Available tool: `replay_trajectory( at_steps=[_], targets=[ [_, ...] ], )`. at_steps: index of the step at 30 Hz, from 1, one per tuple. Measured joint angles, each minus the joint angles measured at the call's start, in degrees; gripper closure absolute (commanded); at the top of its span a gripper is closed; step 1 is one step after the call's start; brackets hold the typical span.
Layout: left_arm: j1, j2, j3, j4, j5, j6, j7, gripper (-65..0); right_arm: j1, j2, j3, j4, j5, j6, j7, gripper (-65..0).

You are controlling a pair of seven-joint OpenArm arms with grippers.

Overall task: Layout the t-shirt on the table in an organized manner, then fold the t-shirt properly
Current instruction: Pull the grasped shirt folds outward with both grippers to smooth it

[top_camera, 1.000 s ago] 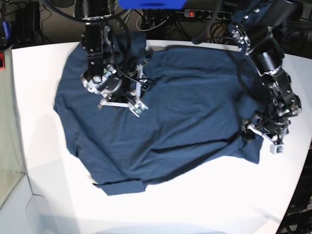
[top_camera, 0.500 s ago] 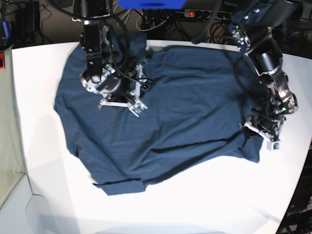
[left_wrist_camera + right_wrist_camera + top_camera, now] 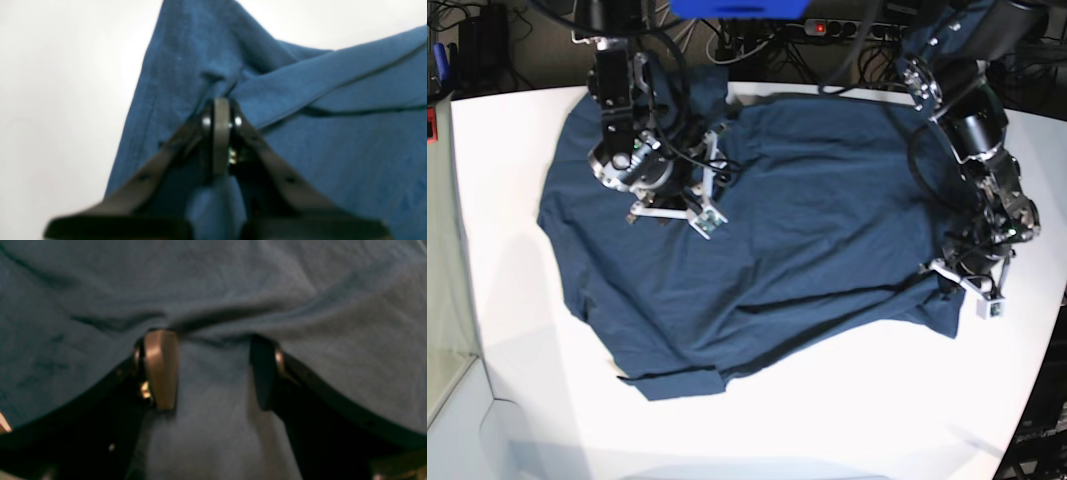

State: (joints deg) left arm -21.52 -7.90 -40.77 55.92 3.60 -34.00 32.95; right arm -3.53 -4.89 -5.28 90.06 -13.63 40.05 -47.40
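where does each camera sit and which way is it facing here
Base: high above, looking down on the dark navy-blue soft fabric t-shirt spread over the large white table; both arms show, left gripper at the shirt's edge, right gripper over its body.
Left wrist: behind its own fingers, which are shut on a pinch of shirt edge, table beyond.
Right wrist: behind its open fingers, held above the fabric.
Shared: all three views show the shirt.

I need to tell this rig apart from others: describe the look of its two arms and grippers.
Both arms are black, built of chunky round joints with silvery metal rings, and loose black cables loop beside them. The left gripper and right gripper have pale whitish frames, slim dark finger links, and flat tan-grey pads.
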Motion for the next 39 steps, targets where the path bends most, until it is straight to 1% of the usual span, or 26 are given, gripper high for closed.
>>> replay_trajectory(
  at_steps=[11,19,23,24,25,26,29,30,32,33,35,36,37,39],
  targets=[
    [-2.56,0.2,-0.17,0.0,0.24,0.2,0.24,-0.4,-0.02,0.31,0.0,-0.02,0.2,-0.02,0.13,-35.6],
    [-10.64,0.24,-1.44,-0.66,0.57,0.39,0.11,-0.4,0.0,0.31,0.0,0.0,0.24,0.0,0.09,-35.6],
    [-16.39,-0.07,-1.44,-6.4,0.68,0.61,-0.2,-0.4,-0.02,0.42,-0.11,0.0,0.24,0.0,0.02,-35.6],
    [-17.55,-0.15,-1.36,-8.35,0.61,0.59,-1.14,-0.4,0.0,0.46,-0.15,0.0,0.46,0.02,-0.07,-35.6],
    [-18.62,-0.26,-1.36,-10.64,0.74,0.83,-3.39,-0.4,0.02,0.79,-0.22,0.0,0.52,0.0,0.17,-35.6],
    [-19.43,-0.55,-1.33,-13.03,0.72,1.9,-5.92,-0.4,0.0,1.03,-0.39,0.0,0.68,0.0,0.37,-35.6],
    [-22.14,-2.45,-1.36,-21.31,0.74,9.18,-11.91,-0.6,-0.02,1.09,-0.42,0.0,0.83,0.0,0.31,-35.6],
    [-22.99,-2.93,-1.36,-23.65,0.98,10.32,-13.4,-1.2,-0.11,1.09,-0.33,0.0,0.85,0.0,0.31,-35.6],
    [-24.33,-3.78,-1.33,-27.26,0.74,12.26,-16.11,-6.5,-0.15,1.4,-0.22,0.04,0.87,0.0,0.44,-35.6],
    [-25.07,-4.04,-1.33,-28.74,0.55,12.9,-17.0,-11.7,-0.13,1.77,-0.44,0.04,0.98,0.0,0.59,-35.6],
    [-26.71,-4.63,-1.33,-30.69,0.63,14.99,-16.98,-24.5,-0.17,2.03,-0.52,0.22,1.27,0.0,0.72,-35.6],
    [-27.04,-4.79,-1.33,-30.75,0.57,15.04,-16.98,-29.7,-0.31,2.05,-0.52,0.26,1.27,0.0,0.79,-35.6],
    [-27.32,-4.79,-1.33,-30.67,-0.09,14.99,-16.83,-32.8,-0.46,2.05,-0.52,0.33,1.27,0.0,0.79,-35.6],
    [-27.58,-4.7,-1.33,-30.64,-0.2,14.95,-16.5,-34.3,-0.5,2.56,-0.52,0.42,1.36,-0.02,1.03,-35.6]
  ],
)
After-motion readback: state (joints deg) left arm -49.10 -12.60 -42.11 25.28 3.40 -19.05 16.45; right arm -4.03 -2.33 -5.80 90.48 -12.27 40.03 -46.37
